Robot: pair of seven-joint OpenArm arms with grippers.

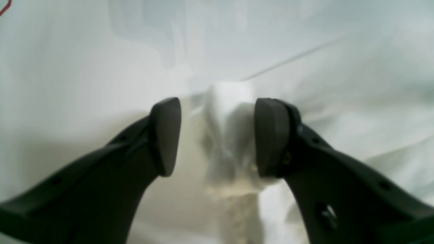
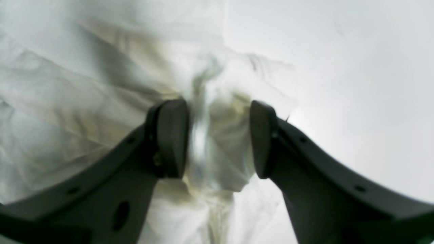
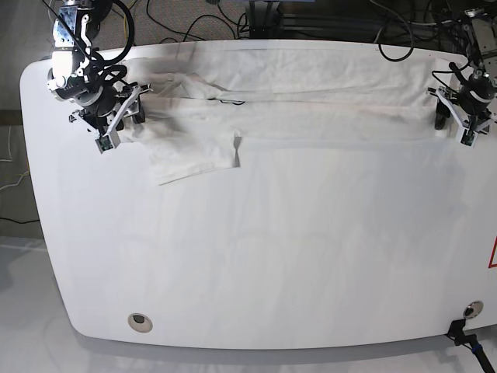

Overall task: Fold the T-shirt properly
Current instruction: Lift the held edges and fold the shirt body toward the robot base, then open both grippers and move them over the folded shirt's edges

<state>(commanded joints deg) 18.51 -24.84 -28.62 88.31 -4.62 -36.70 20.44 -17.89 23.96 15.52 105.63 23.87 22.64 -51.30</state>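
The white T-shirt (image 3: pixel 303 105) lies plain side up, drawn out in a long band across the far part of the table, with one flap (image 3: pixel 194 155) spread toward me at the left. My right gripper (image 3: pixel 124 113) sits at its left end. In the right wrist view a bunched ridge of cloth (image 2: pixel 220 135) stands between its parted fingers (image 2: pixel 217 103). My left gripper (image 3: pixel 457 109) is at the shirt's right end. Its fingers are parted too (image 1: pixel 218 101), around a cloth ridge (image 1: pixel 230 128) that leaves a gap at one pad. No print shows.
The white table (image 3: pixel 248 256) extends toward me from the shirt. It has a round hole (image 3: pixel 138 319) near its front left and a black clamp (image 3: pixel 466 334) at the front right corner. Cables (image 3: pixel 202 19) trail behind the far edge.
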